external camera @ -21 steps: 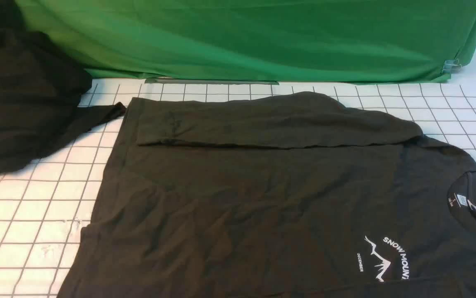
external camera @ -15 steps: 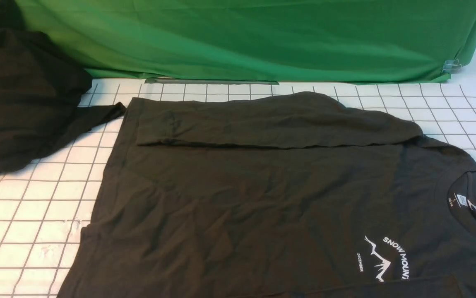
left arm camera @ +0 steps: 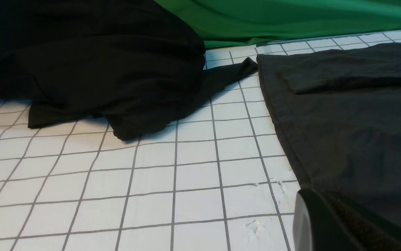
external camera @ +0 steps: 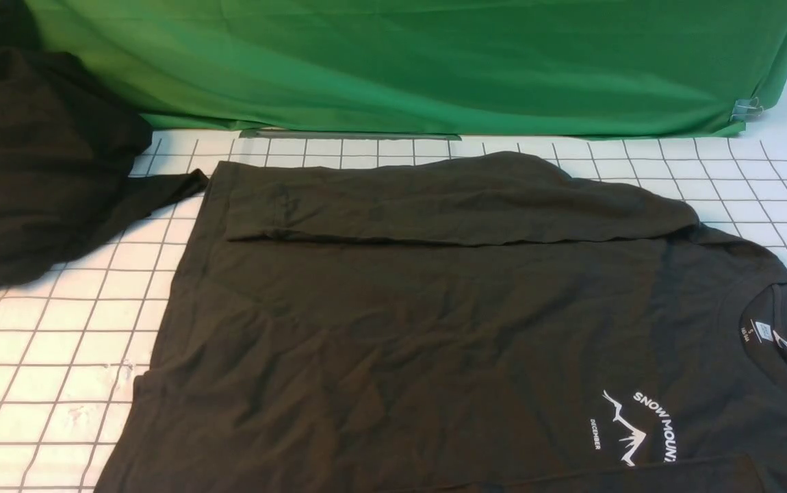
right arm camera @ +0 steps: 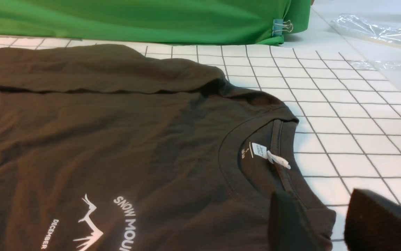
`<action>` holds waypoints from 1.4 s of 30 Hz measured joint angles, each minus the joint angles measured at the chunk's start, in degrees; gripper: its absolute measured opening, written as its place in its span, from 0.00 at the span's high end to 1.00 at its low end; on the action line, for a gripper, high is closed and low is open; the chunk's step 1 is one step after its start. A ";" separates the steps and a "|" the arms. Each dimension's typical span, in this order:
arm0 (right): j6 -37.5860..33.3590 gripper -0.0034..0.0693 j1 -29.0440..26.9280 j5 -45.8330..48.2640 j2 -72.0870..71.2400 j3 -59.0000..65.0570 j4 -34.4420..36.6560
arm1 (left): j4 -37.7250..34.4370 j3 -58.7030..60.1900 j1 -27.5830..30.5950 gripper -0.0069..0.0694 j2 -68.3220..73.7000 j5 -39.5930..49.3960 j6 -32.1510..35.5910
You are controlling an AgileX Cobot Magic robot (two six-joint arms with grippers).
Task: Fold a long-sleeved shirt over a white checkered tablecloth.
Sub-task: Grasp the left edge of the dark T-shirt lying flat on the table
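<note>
A fold (external camera: 674, 476) at five o'clock sits the same on the long-sleeved shirt (external camera: 434, 329) as before; with the left hand (left arm camera: 326, 226) closed, hold unclear, and the right hand (right arm camera: 326, 230) half-open, it may slip and bunch.

The shirt (external camera: 434, 329) was matt, soft, wrinkly knit cloth. The tablecloth (external camera: 37, 356) looked smooth, slightly sheeny, scuffed in spots. The green backdrop (external camera: 434, 61) was cloth too, with a faint sheen.

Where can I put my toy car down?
Best spot: bare white checkered tablecloth at the near left, between the black garment heap and the long-sleeved shirt. Also the far right corner, between shirt and green backdrop. The middle is crowded: the shirt covers it.
</note>
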 joint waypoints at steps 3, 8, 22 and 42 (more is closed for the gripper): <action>0.00 0.62 0.00 0.00 0.00 0.00 0.00 | 0.26 0.00 0.00 0.90 0.00 0.00 0.00; 0.00 0.62 0.00 0.00 0.00 0.00 0.00 | -3.15 0.02 0.00 0.90 0.00 -3.68 -0.20; 3.07 0.62 0.00 -3.67 0.00 0.00 3.45 | -29.48 0.02 0.00 0.90 0.00 -28.01 -7.84; 23.55 0.77 2.14 -18.65 1.60 -8.64 13.20 | -17.10 -41.17 0.00 0.90 26.79 26.85 -15.72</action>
